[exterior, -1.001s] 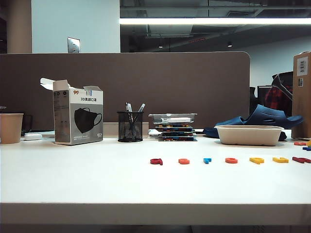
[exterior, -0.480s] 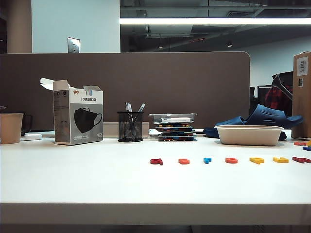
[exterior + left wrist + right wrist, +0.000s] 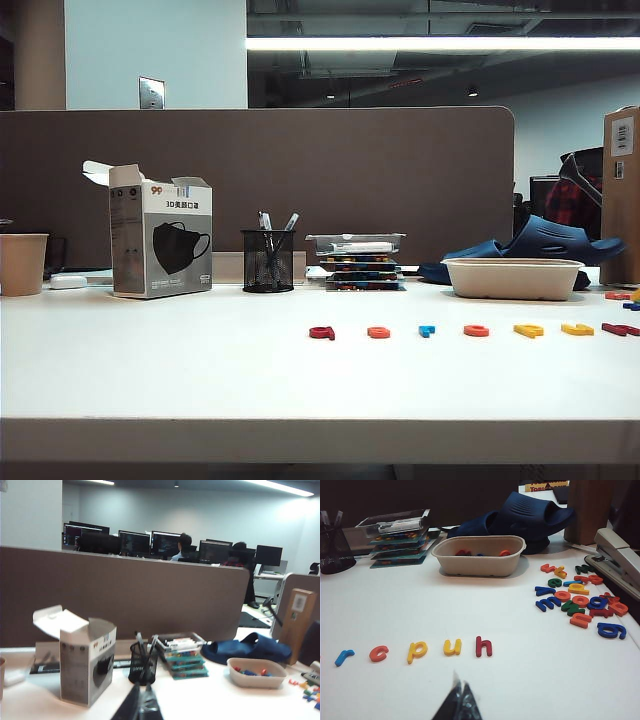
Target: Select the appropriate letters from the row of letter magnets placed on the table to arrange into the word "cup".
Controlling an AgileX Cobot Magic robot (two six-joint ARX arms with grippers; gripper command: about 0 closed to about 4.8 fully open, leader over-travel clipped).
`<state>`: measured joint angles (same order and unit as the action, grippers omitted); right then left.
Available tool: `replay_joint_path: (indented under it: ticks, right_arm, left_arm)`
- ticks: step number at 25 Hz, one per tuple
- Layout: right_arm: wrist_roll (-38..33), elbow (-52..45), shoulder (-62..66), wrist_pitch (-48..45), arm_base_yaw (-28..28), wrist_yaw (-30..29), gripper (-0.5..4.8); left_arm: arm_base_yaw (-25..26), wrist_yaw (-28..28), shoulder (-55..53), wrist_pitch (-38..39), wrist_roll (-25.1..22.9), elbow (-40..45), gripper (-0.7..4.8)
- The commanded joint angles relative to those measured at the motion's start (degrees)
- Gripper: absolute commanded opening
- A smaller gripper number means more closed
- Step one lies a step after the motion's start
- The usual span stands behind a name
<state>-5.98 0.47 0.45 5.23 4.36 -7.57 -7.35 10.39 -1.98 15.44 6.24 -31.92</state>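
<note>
Both fingers pairs, left [image 3: 141, 705] and right [image 3: 458, 702], pressed closed, hover above the table [image 3: 520, 680].

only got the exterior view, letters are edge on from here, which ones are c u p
observer: The right wrist view reads r, c, p, u, h in order; c is orange-red, p and u yellow.
operator: where are the grippers
observer: The right gripper hovers over the table short of p and u, jaws shut.
operator: left one
observer: The left gripper hangs short of the mask box and pen cup, jaws shut.
</note>
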Motion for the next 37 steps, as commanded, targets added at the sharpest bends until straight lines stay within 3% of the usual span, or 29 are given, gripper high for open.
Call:
replay_joint_path:
  ticks: [1,11,16,17,20,25,33,37]
  right_arm:
    - [0.0,-0.4,-0.6,-1.2,0.1,0.0,-0.05]
    - [0.0,-0.4,-0.6,-1.2,0.1,0.1,-0.05]
    - [0.0,-0.4,-0.6,-1.2,0.1,0.2,-0.05]
    - [0.0,-0.4,-0.6,-1.2,0.1,0.2,-0.05]
    - [0.0,-0.4,-0.6,-1.2,0.1,0.2,-0.05]
    - [0.0,-0.4,-0.6,-1.2,0.1,0.2,-0.05]
    - [0.0,-0.4,-0.6,-1.2,0.1,0.2,-0.05]
    - [0.0,-0.4,-0.6,-1.2,0.1,0.2,-0.06]
  left_arm:
    - [0.0,2.5,-3.1,6.2,0.1,-6.2,-0.05]
    - [0.0,10.4,-19.1,20.0,0.0,-28.1,-0.05]
    - [0.0,14.6,-28.1,32.3,0.2,-39.8,-0.05]
    - [-0.4,14.2,-31.7,38.5,0.3,-44.6,-0.05]
    - [-4.8,13.9,-37.3,42.7,7.4,-51.3,-0.05]
    - [-13.7,11.9,-43.2,42.9,15.3,-56.5,-0.05]
    - [-25.5,9.2,-52.0,45.4,21.4,-60.6,-0.05]
    - [-30.2,3.9,-55.8,45.3,22.7,-61.2,-0.05]
